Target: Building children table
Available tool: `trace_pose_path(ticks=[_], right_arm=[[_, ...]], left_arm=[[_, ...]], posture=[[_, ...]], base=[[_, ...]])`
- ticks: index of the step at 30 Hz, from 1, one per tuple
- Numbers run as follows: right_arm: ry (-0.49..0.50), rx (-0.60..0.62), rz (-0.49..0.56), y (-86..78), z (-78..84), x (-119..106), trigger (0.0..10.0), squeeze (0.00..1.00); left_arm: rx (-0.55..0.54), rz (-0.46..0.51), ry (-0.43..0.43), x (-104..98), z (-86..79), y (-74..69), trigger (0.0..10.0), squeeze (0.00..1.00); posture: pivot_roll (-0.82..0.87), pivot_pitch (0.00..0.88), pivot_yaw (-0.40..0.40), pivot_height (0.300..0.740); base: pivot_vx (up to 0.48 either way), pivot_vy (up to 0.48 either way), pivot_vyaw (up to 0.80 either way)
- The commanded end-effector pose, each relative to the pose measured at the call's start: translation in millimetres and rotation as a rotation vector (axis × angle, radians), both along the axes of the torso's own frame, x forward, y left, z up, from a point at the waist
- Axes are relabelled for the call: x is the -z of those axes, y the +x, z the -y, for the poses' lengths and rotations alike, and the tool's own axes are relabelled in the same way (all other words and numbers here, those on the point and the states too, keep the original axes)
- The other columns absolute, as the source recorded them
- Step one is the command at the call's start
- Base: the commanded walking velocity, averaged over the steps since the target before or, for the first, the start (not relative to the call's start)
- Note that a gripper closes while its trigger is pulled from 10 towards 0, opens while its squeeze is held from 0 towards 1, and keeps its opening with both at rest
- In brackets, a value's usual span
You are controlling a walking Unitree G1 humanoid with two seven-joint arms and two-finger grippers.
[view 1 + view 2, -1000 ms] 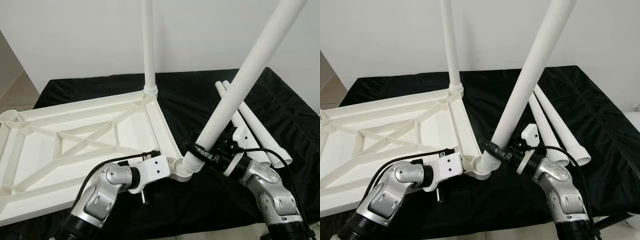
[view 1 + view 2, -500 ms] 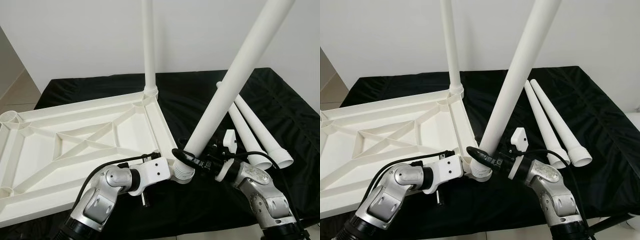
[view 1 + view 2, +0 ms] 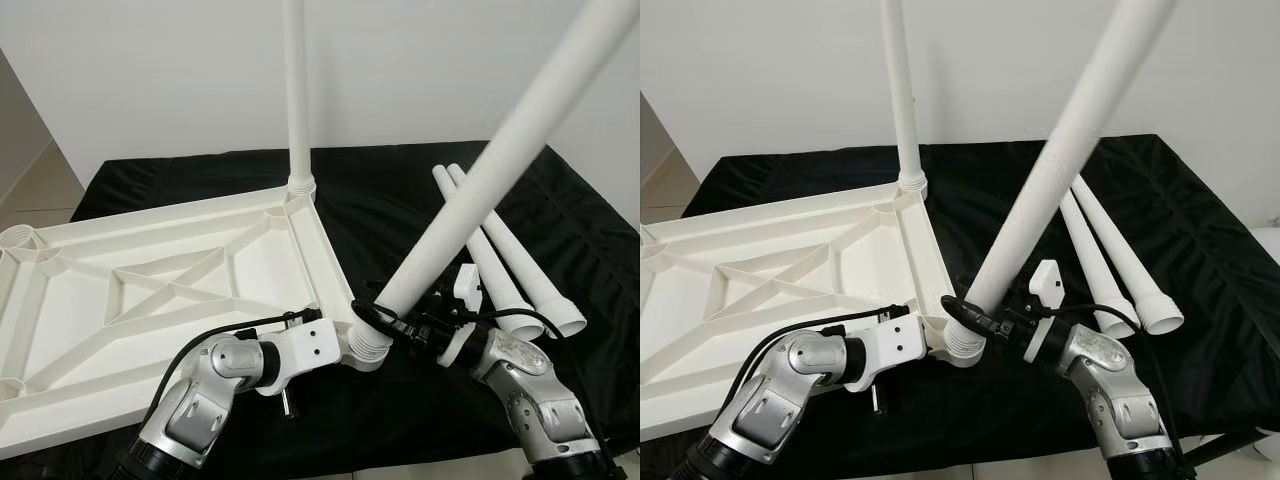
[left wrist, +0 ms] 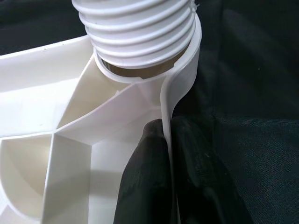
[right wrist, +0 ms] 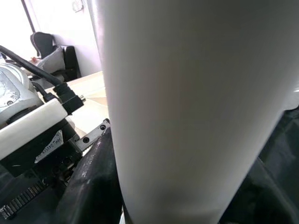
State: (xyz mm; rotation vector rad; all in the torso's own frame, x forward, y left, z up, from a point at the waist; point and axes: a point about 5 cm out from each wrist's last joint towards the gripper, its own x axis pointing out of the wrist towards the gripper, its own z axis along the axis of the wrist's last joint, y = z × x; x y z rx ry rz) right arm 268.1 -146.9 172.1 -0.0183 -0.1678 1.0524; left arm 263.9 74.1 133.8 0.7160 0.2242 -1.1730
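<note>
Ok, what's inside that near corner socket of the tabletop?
The ribbed end of the tilted leg held by the right claw sits in the socket. How deep it goes is hidden by the socket wall. The left claw pinches the tabletop rim.

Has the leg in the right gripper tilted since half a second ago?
Yes. The held leg leans further right, away from the upright leg; its threaded end stays at the tabletop's corner socket.
</note>
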Motion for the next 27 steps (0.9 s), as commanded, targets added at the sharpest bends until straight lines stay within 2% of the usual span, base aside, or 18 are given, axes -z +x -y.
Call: trace_pose_path(ticks=[1, 4, 12, 20, 27], right_arm=[[-0.012, 0.023, -0.03, -0.3, 5.2, 6, 10.0, 0.0], [-0.009, 0.029, -0.022, 1.0, 6.9, 3, 10.0, 0.0], [-0.007, 0.02, -0.013, 2.8, 3.7, 0, 10.0, 0.0], [-0.007, -0.022, -0.009, 4.2, -4.7, -6, 10.0, 0.0], [0.024, -0.009, 0.016, 8.3, 2.4, -21, 10.0, 0.0]], left_arm=[[-0.152, -0.007, 0.096, 22, -22.2, 2.2, 10.0, 0.0], [-0.168, -0.012, 0.108, 23, -29.6, 2.1, 10.0, 0.0], [-0.195, -0.004, 0.116, 21, -36.1, 3.1, 10.0, 0.0], [-0.196, 0.011, 0.097, 18, -28.9, 5.5, 10.0, 0.0], [-0.195, 0.014, 0.086, 18, -24.6, 6.6, 10.0, 0.0]], posture=[[-0.16, 0.106, 0.075, 0.74], [-0.16, 0.106, 0.075, 0.74], [-0.15, 0.108, 0.072, 0.74], [-0.14, 0.105, 0.058, 0.74], [-0.14, 0.1, 0.054, 0.74]], base=[[0.0, 0.0, 0.0], [0.0, 0.0, 0.0], [0.0, 0.0, 0.0], [0.0, 0.0, 0.0], [0.0, 0.0, 0.0]])
